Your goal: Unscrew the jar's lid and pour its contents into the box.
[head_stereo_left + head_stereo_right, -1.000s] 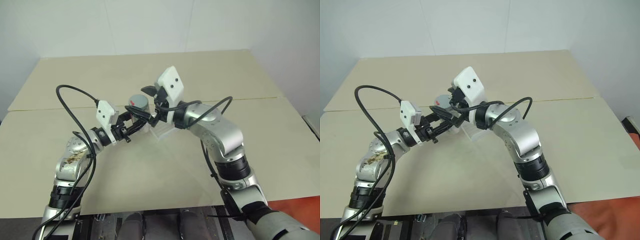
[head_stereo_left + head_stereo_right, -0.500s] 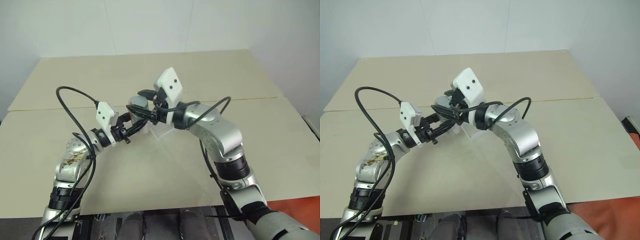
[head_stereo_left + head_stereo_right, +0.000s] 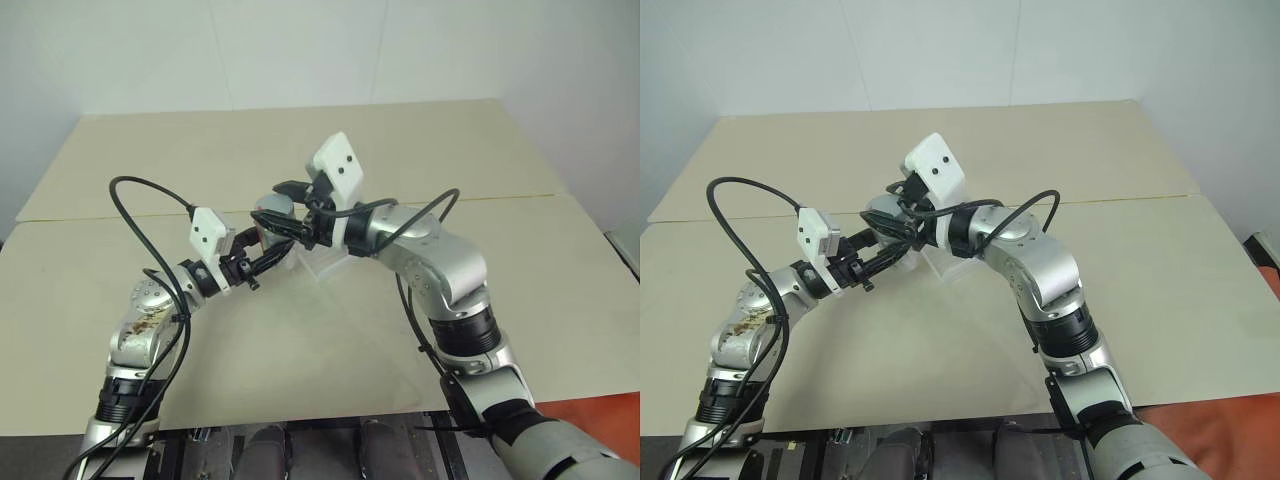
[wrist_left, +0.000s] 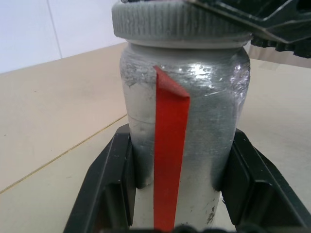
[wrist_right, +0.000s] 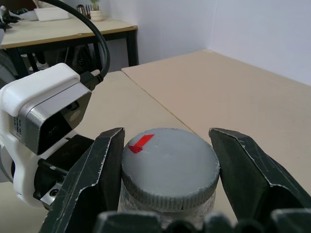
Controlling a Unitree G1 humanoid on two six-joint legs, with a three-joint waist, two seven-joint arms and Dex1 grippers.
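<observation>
Jar [image 4: 182, 126], silvery-clear with a red vertical label stripe [image 4: 170, 160]: held upright above the beige table [image 3: 300, 370], long axis vertical, lid end up. It is clamped low on its body by the left gripper [image 4: 180, 189], whose two black fingers [image 4: 114, 184] press against opposite sides of the body.

Lid [image 5: 169, 165], grey-silver with a ribbed edge and a red mark [image 5: 138, 143] on top: seated on the jar's mouth, face up. It is clasped by the right gripper [image 5: 167, 167], which reaches in level from the other side; its fingers [image 5: 104, 170] are closed against the lid's rim on either side.

Box [image 3: 325, 260], clear plastic: set on the table just to the right of the held jar, partly hidden by the arms.

Contents: cannot be made out through the jar's wall.

Change from the frame of a second ago: the right gripper's fingers, then spread wide around the lid with the grey top plainly exposed, are now drawn in on the lid. The left gripper's hold on the jar is unchanged, and the jar is kept at the same place over the table.
</observation>
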